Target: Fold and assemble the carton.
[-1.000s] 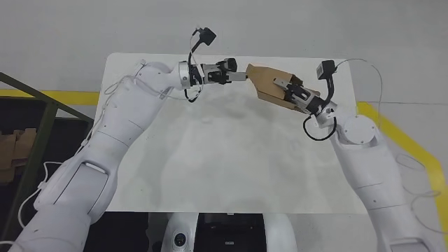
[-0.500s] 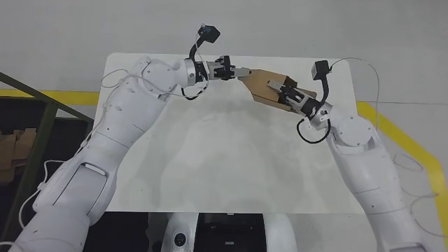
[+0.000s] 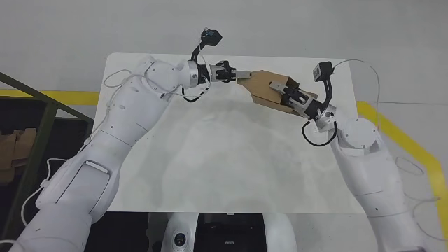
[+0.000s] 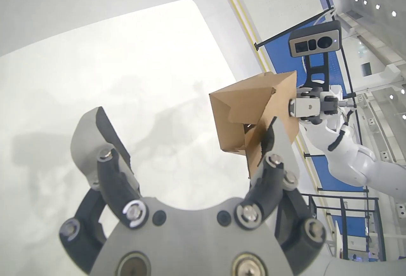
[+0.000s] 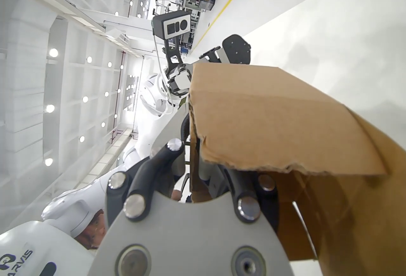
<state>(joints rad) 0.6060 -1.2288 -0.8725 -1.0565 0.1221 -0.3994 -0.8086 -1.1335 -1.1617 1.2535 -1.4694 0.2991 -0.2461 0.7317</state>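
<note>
carton (image 3: pixel 269 86) squared up, held over worktop's (image 3: pixel 210 168) far side | right end effector (image 3: pixel 288 94) clamped on one end | left end effector (image 3: pixel 240 76) spread wide, fingertip (image 4: pixel 273 131) against opposite flap (image 4: pixel 253 150) | end closure looks unfinished

The carton (image 3: pixel 269 87) was matt brown cardboard, one edge rough and ragged; the table (image 3: pixel 231 154) was smooth, white, faintly glossy; the left gripper (image 4: pixel 187 121) was satin grey metal, with shiny screws (image 4: pixel 134 210) and matt black pads (image 4: pixel 112 137).

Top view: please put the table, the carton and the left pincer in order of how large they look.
1. table, by far the largest
2. carton
3. left pincer, clearly the smallest
</note>
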